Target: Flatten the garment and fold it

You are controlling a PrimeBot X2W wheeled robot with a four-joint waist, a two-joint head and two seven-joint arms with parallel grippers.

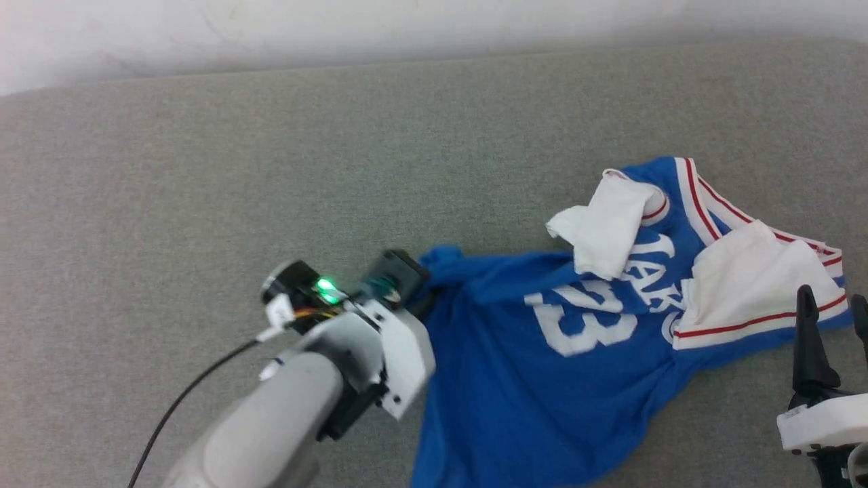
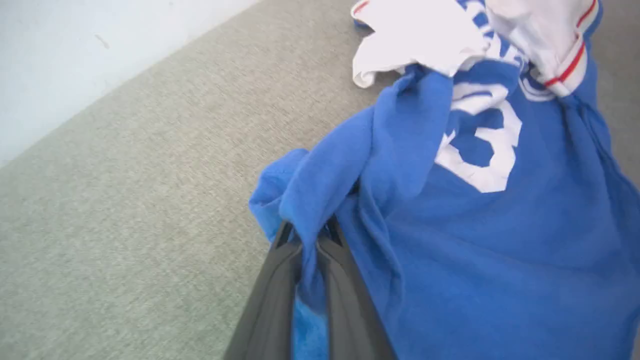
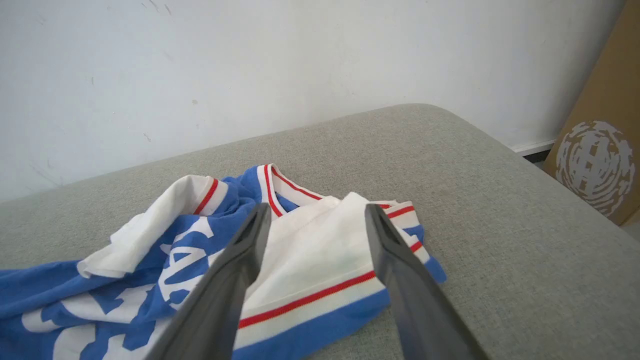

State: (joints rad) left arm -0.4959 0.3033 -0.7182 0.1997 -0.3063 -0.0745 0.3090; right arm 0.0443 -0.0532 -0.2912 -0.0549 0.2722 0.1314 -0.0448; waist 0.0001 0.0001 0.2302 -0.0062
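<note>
far left in the head view: a pale forearm with a black cable [image 1: 183, 400] and a green light [image 1: 327, 288] at the wrist, leading to the left gripper [image 1: 422, 306], its fingers mostly hidden there behind the wrist block. plain from the left wrist: clenched on the garment [image 2: 500, 275], a bunched blue fold pinched between the two dark fingers [image 2: 270, 310] and spilling out past the tips. ahead and right of those jaws, the blue body with a white "3", then a loose white sleeve and red-striped trim at the far end. left of the jaws, grey cushion [image 2: 125, 200] and a pale wall [image 2: 75, 50].

middle of the head view: lies crumpled from the left jaws across to the right ones, "23" and part of the lettering readable, one white sleeve flopped over the print, the other just ahead of the right jaws.

far right: right gripper [image 3: 317, 212], released, fingers wide apart, holding nothing. added by the right wrist: between and just beyond the tips, the white sleeve with its red stripe and blue edge, the striped collar further out; cannot tell whether the tips touch cloth. right of those jaws, the cushion's rounded corner and a brown cardboard panel [image 3: 600, 150] with a white mark.
</note>
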